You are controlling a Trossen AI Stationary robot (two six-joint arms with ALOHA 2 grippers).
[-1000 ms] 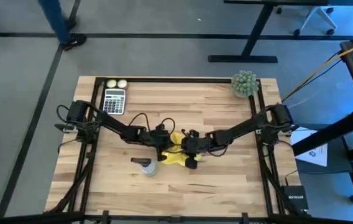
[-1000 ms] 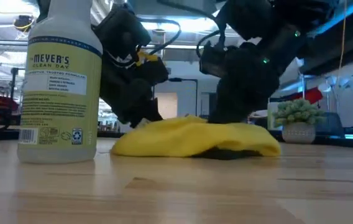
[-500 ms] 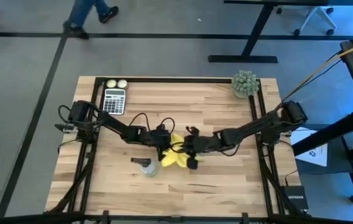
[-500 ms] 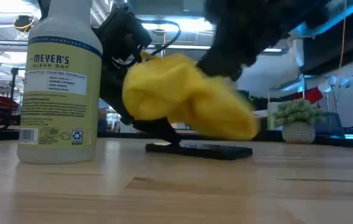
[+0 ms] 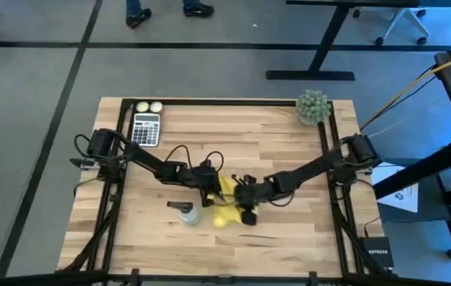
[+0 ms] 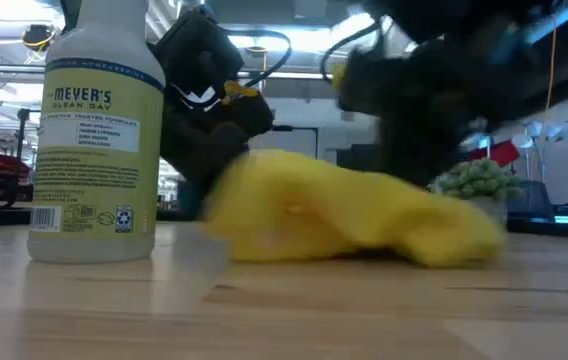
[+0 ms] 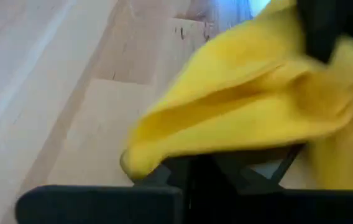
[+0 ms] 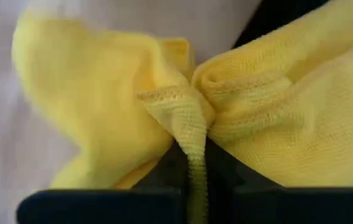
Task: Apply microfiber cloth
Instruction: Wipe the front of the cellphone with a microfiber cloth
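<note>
Microfiber cloth (image 5: 227,208) is brought back down onto the table (image 5: 289,230) beside the spray bottle (image 5: 188,212), after being lifted clear half a second ago. It is pinched tight in the right hand (image 5: 245,208); another wiping pass is likely under way. The left hand (image 5: 208,184) sits just beside it, its grip not readable.

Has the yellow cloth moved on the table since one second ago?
Yes. In the high view the microfiber cloth, pinched by the right end effector, has shifted toward the near table edge and now lies beside the fixed spray bottle.
</note>
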